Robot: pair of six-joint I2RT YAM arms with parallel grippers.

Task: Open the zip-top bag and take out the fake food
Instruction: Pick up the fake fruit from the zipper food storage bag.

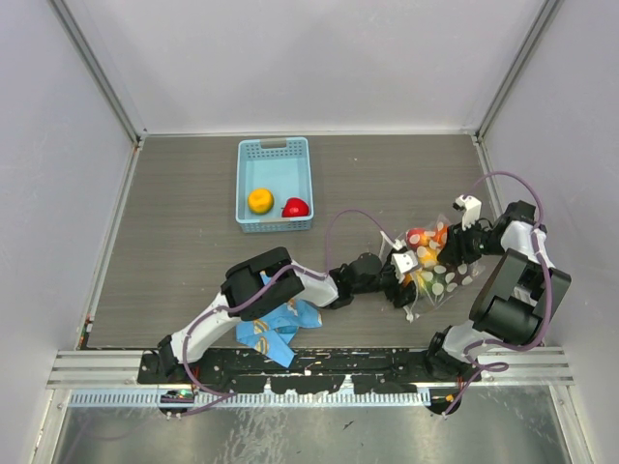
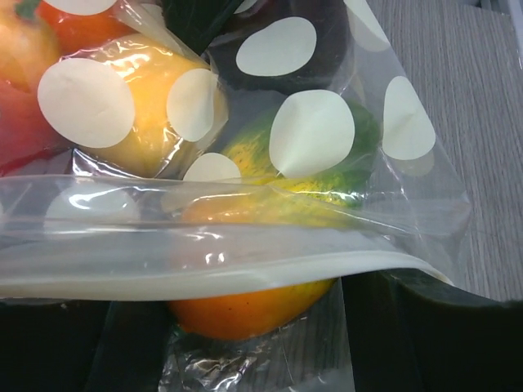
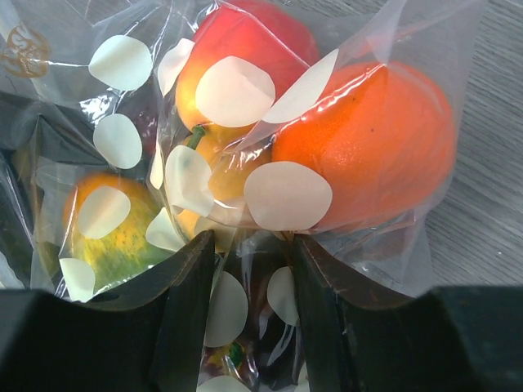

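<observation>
The zip-top bag (image 1: 440,271), clear with white dots, lies at the right of the table and holds several pieces of fake food. My left gripper (image 1: 402,278) is at its near-left mouth. In the left wrist view the white zip strip (image 2: 204,273) crosses the frame, and an orange fruit (image 2: 245,310) fills the gap between my dark fingers (image 2: 433,335). A yellow piece (image 2: 139,106) lies behind it. My right gripper (image 1: 464,246) is part open with the bag (image 3: 253,302) between its fingers, below a large orange fruit (image 3: 368,155) and a red-yellow fruit (image 3: 237,57).
A light blue slotted basket (image 1: 276,147) stands at the back centre, holding an orange-yellow fruit (image 1: 260,200) and a red one (image 1: 296,207). A blue cartoon-print cloth (image 1: 276,329) lies near the front edge under the left arm. Grey walls close in both sides.
</observation>
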